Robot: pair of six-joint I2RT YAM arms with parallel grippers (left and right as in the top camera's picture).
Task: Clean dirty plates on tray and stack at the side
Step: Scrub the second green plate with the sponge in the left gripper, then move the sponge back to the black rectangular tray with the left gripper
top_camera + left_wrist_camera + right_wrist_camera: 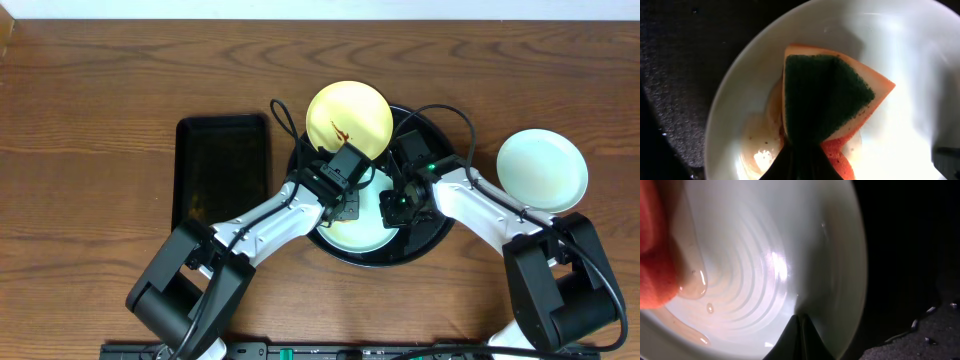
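Right pincer at mint plate rim

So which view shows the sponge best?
Left wrist: the sponge sits mid-frame, green face and orange body clear, on the plate. Right wrist catches only a blurred orange edge; overhead, the left arm hides it.

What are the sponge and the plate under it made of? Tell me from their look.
Sponge: soft orange foam topped by a dark green scouring pad, fibrous and matte. Plate: probably glazed ceramic or melamine; smooth, glossy, bright glare.
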